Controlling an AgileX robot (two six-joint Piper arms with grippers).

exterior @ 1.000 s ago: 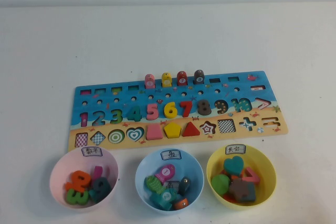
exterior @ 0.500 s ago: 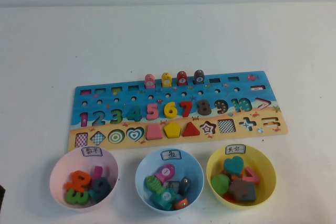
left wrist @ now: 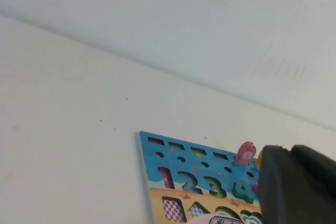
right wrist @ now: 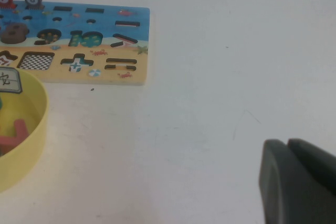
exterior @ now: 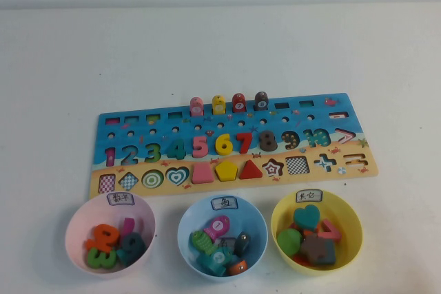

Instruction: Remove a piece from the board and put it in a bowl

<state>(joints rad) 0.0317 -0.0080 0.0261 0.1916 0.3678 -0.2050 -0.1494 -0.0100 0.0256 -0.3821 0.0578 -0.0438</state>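
Note:
The light pink fish piece [exterior: 196,106] stands upright in the back row of the board [exterior: 138,144], leftmost of the standing fish. It also shows in the left wrist view [left wrist: 245,152], at the board's back edge. The light blue bowl [exterior: 185,228] sits in front of the board's middle and holds several pieces. Neither gripper shows in the high view. My left gripper [left wrist: 291,149] is shut and empty, held above the table near the board's left end. My right gripper [right wrist: 287,142] is shut and empty, over bare table to the right of the board.
A yellow fish [exterior: 218,104], a red fish [exterior: 239,102] and a brown fish [exterior: 261,100] stand beside the pink one. A pink bowl [exterior: 74,235] of numbers sits front left. A yellow bowl [exterior: 279,222] of shapes sits front right, also in the right wrist view [right wrist: 37,129].
A dark bit that showed at the high view's lower left edge half a second ago is gone. The pieces, board and bowls have not moved.

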